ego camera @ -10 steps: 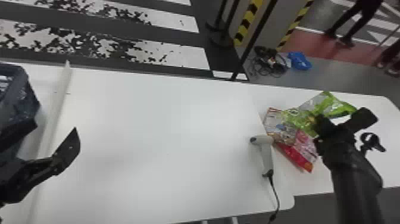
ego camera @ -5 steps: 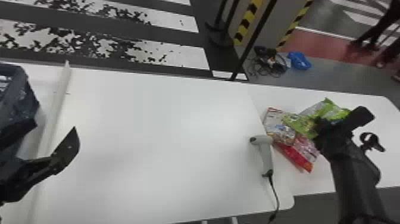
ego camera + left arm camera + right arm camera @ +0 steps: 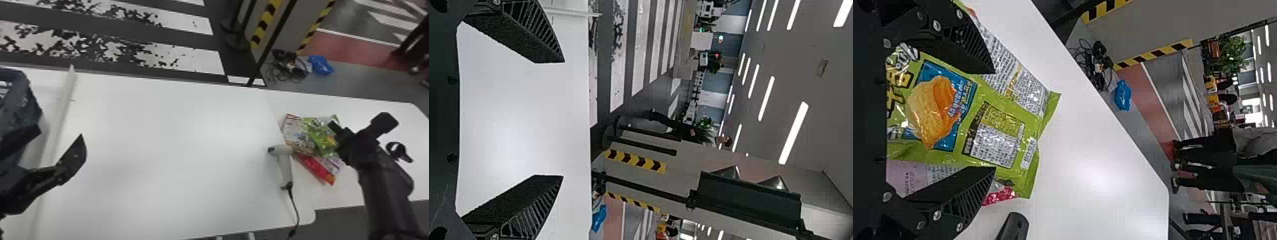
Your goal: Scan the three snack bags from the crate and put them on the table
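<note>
Right hand (image 3: pixel 359 123) observed at green snack bag (image 3: pixel 320 135), fingers wide apart, unclosed; left hand (image 3: pixel 60 132) open, empty above table (image 3: pixel 166 143).

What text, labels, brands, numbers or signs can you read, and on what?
None reliably enough to quote.
Green snack bag: large lettering partly cut off, plus small-print panels; not readable with confidence.
Red-and-lilac bag: print too small or blurred.
Multicoloured bag: same.
Scanner: no legible text.
Yellow-and-black striping: hazard pattern, no legible wording.
</note>
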Controlling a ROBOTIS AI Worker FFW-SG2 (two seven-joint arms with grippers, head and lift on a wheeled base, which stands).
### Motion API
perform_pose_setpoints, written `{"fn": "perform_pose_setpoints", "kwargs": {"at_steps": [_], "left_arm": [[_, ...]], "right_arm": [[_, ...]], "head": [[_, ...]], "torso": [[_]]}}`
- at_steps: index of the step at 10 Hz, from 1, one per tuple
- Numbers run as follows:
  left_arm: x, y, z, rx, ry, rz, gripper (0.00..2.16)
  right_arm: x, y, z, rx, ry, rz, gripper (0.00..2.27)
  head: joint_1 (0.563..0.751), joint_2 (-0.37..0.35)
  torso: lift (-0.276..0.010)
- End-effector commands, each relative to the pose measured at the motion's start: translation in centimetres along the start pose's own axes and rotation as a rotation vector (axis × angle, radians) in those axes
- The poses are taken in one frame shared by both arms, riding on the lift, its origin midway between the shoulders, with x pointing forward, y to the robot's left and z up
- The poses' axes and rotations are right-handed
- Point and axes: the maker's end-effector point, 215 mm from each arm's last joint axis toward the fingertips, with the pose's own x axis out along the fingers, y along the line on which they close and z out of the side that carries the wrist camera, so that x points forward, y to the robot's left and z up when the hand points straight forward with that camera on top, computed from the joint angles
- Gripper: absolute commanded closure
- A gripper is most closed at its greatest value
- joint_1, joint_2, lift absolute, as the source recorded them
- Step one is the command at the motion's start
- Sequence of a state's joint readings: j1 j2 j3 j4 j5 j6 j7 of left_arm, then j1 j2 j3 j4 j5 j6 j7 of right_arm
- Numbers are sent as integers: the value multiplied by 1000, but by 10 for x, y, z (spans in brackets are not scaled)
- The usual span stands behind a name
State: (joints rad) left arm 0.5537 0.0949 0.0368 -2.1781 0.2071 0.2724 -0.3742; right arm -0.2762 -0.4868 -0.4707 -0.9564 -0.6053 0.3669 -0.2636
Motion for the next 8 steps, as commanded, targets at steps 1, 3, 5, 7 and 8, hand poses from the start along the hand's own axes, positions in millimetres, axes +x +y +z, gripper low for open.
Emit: {"fn": "perform_pose_setpoints", "kwargs": {"at_steps": [1,3,5,7,8], "left_arm": [[1,0,-2,-5,3,0,33],[2,-2,-1,-5,0,-2,33],[3,-2,1,-3,-4,-2,33],[5,-2,2,-7,-9,1,33],[6,-5,5,-13,-15,1,33]], "right_arm": [[-9,0,-5,5,12,28,56],[-40,21,-11,-38,16,114,56],[-100,48,-38,-98,76,250,56],[-167,89,-66,-171,75,414,63],[-209,120,-96,-200,120,526,66]], "head": [[695,-350],[695,-350],[695,-350],[695,-350],[695,-350]], "torso": [[-94],[-94],[-94],[-94],[-94]]}}
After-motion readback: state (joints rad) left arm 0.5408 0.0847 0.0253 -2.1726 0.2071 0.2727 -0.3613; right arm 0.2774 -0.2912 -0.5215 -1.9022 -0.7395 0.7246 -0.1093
